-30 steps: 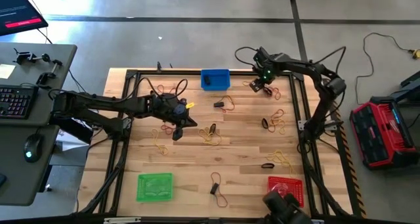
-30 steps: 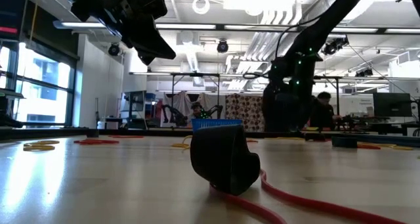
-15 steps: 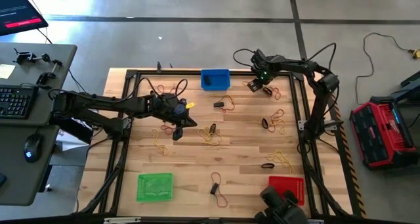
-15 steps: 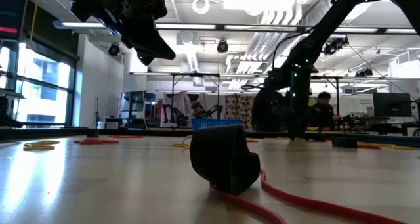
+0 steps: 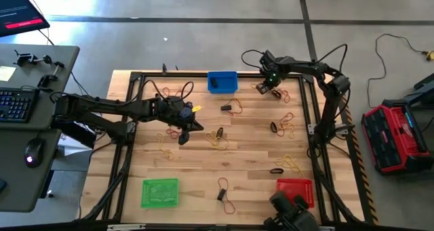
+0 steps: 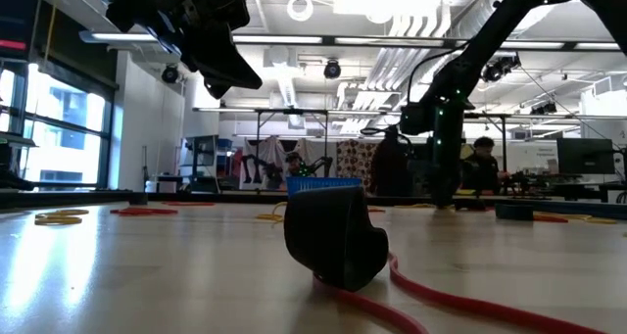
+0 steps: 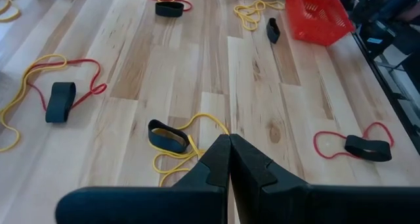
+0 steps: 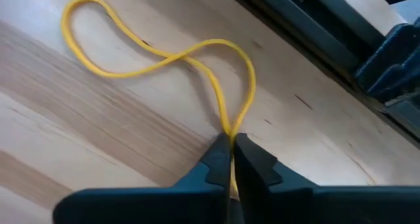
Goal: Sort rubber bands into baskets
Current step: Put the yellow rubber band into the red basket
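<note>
The right gripper's (image 8: 230, 145) fingers were pinched on a yellow rubber band (image 8: 157, 56) lying just beside the blue basket (image 5: 222, 81) (presumably for lifting), while the left gripper (image 7: 229, 159), fingers together and empty, hovered well apart from it over the counter (image 5: 251, 143).

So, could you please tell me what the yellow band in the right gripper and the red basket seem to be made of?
The yellow band, pinched in the shut right gripper, looks like thin matte rubber: it lies in limp, twisted loops on the table. The red basket looks like moulded plastic with a slight gloss, its walls an open mesh.
</note>
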Robot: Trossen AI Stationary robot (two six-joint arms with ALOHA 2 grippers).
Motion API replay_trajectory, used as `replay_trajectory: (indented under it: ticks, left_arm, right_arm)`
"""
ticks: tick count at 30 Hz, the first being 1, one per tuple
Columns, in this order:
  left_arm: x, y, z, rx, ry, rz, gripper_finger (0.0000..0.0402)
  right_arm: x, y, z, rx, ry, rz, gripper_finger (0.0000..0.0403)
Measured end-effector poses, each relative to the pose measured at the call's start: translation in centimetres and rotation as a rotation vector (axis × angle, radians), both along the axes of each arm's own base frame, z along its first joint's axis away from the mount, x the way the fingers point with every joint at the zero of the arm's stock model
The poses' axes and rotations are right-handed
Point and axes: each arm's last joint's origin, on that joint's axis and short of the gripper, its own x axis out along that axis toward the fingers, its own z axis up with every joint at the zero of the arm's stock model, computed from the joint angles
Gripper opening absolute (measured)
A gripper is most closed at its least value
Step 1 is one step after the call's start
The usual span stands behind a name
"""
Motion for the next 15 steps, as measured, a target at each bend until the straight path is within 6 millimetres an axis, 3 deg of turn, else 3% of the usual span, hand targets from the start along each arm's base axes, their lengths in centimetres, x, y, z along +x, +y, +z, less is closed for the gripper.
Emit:
replay_trajectory:
  ticks: [8,15]
  left_arm:
    - [0.0,0.0,0.0,0.000,0.000,-0.001,0.0000]
    - [0.0,0.0,0.0,0.001,-0.001,-0.001,0.0000]
  right_arm:
    - [0.7,-0.9,2.8,0.033,0.004,0.003,0.0003]
    - [2.4,-1.4,7.5,0.031,-0.043,0.047,0.0001]
